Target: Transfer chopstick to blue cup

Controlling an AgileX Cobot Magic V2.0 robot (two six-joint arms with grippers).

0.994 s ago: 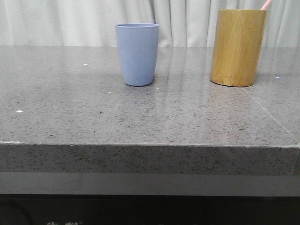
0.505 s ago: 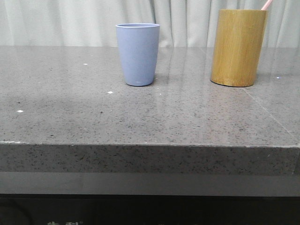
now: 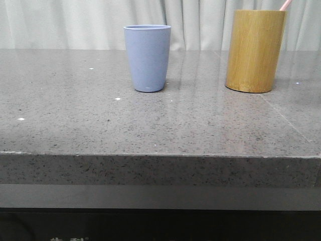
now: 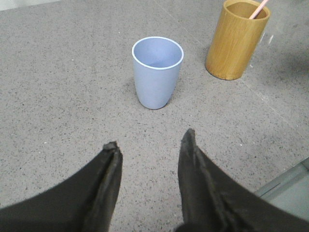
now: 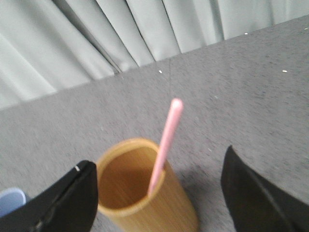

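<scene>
Right tool (image 5: pixel 157 188), spread wide, is hovering over our chopstick (image 5: pixel 165 140), leaning toward one o'clock in the bamboo holder (image 5: pixel 145 193); we judge it light, stiff, slippery, so we're pinching near its top.

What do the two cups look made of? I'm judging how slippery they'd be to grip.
The blue cup looks like matte plastic or a similar composite: even colour, no glare. The bamboo holder looks like bamboo or wood, with vertical grain streaks and a slight satin sheen. Neither material is certain from looks alone.

Grey speckled stone table (image 3: pixel 150 130) before pale pleated curtains (image 3: pixel 75 22)
</scene>
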